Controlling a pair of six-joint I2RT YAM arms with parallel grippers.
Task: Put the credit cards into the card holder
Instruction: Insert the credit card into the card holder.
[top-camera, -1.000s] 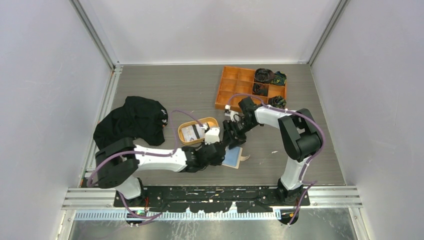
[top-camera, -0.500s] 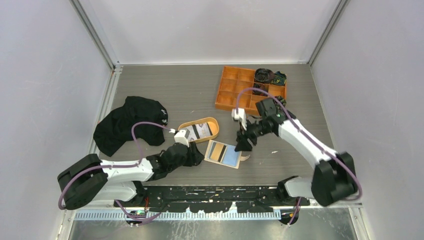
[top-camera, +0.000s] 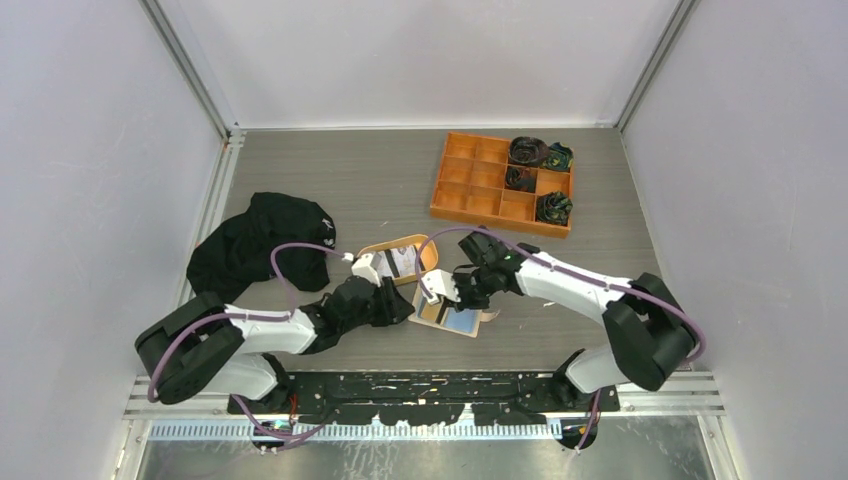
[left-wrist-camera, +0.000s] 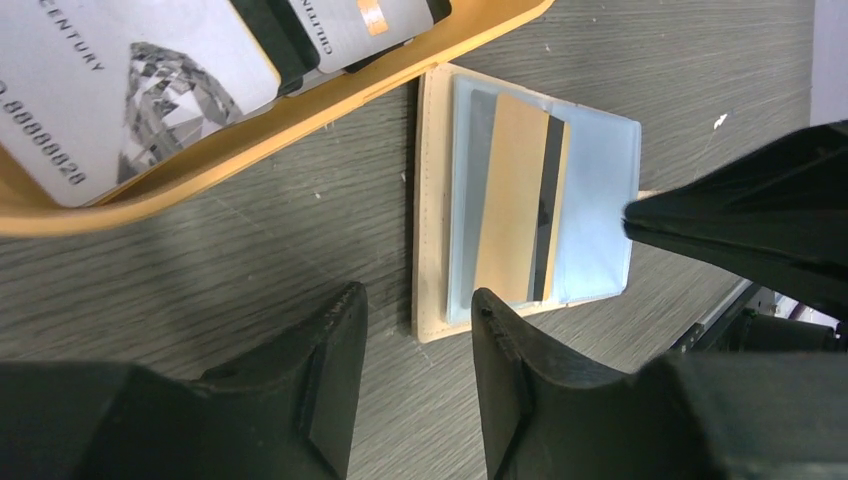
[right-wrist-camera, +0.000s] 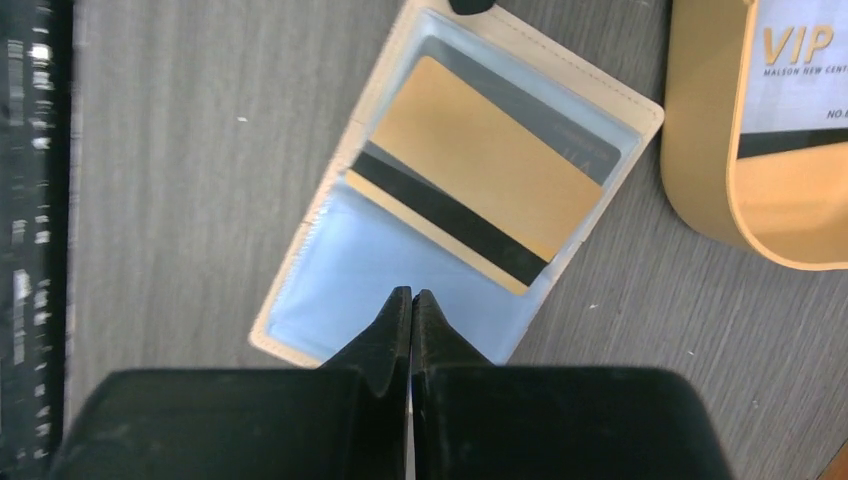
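The card holder (top-camera: 462, 321) lies open and flat on the table, beige rim (left-wrist-camera: 431, 200) and pale blue inside (right-wrist-camera: 385, 262). On it rests a gold card with a black stripe (right-wrist-camera: 478, 168) (left-wrist-camera: 512, 200); I cannot tell whether its end sits in a slot. My right gripper (right-wrist-camera: 411, 294) (top-camera: 463, 294) is shut, empty, its tips over the blue inside. Just short of the holder's near edge, my left gripper (left-wrist-camera: 420, 296) (top-camera: 396, 304) stands open and holds nothing. More credit cards, a grey-white one (left-wrist-camera: 130, 90) and a VIP one (right-wrist-camera: 800, 70), lie in the oval tray.
The oval orange-tan tray (top-camera: 428, 262) sits just behind the holder and the left gripper. An orange compartment box (top-camera: 470, 182) with dark rolled items stands at the back right. A black cloth (top-camera: 265, 245) lies on the left.
Both arms drew away from the holder, leaving the gold card on it. The right gripper has come back over the holder and shut; the left has edged closer.
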